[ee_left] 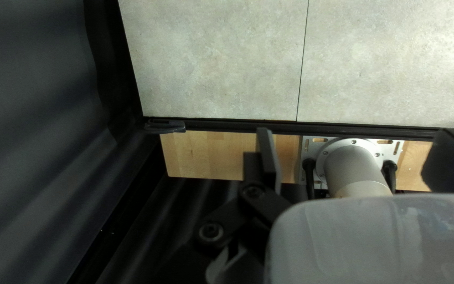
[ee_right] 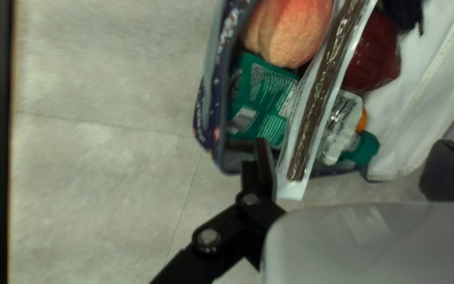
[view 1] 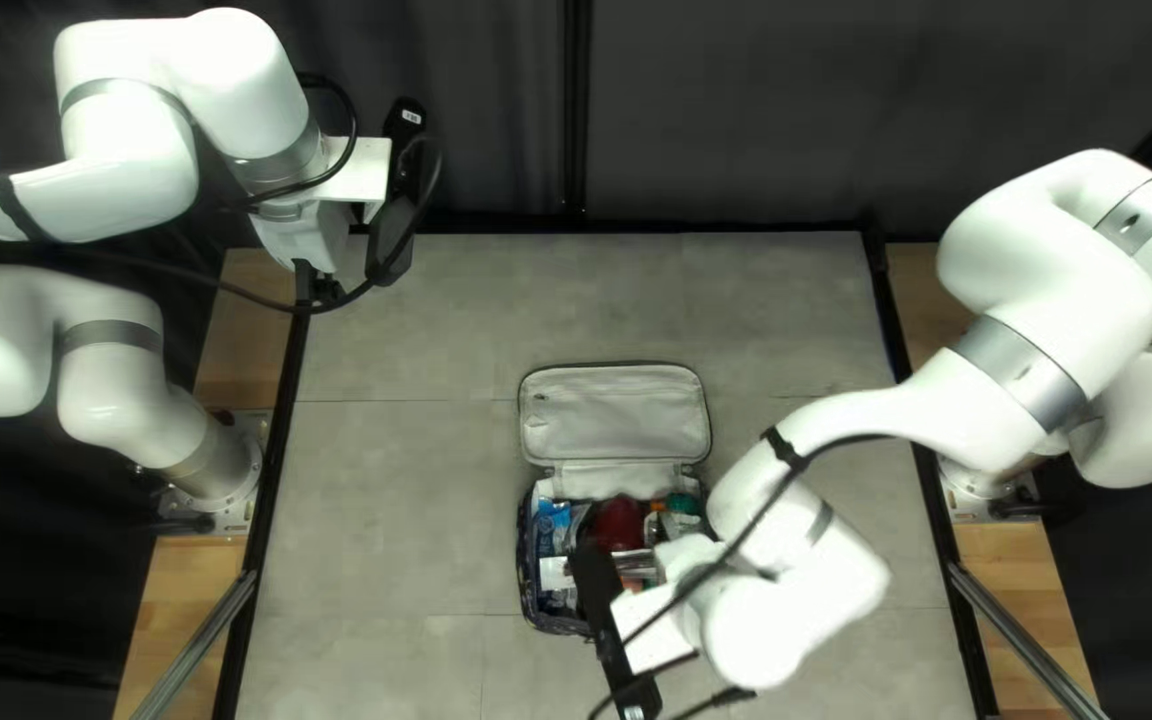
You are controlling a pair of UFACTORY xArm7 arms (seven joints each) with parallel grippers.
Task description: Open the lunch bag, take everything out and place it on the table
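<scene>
**A:** Where's the lunch bag (view 1: pixel 536 600)?

**B:** On the desk (view 1: pixel 416 480), toward its near edge. Its lid (view 1: pixel 616 415) is flipped back flat toward the curtain (view 1: pixel 736 100). It's packed: a peach (ee_right: pixel 286 31), a green packet (ee_right: pixel 262 102), a brown-striped wrapper (ee_right: pixel 317 102) and a pouch with a teal cap (ee_right: pixel 345 134).

**A:** And the right arm (view 1: pixel 1036 380)?

**B:** It's bent at the elbow, with the forearm slanting low over the bag's near right corner. The right gripper (ee_right: pixel 353 150) is spread wide at the bag's mouth, grasping nothing. The wrapper stands between its fingers, just beside one.

**A:** Left arm (view 1: pixel 136 150)?

**B:** Folded high over the desk's far left corner. The left gripper (ee_left: pixel 355 138) points down at the desk's edge, released and empty.
</scene>
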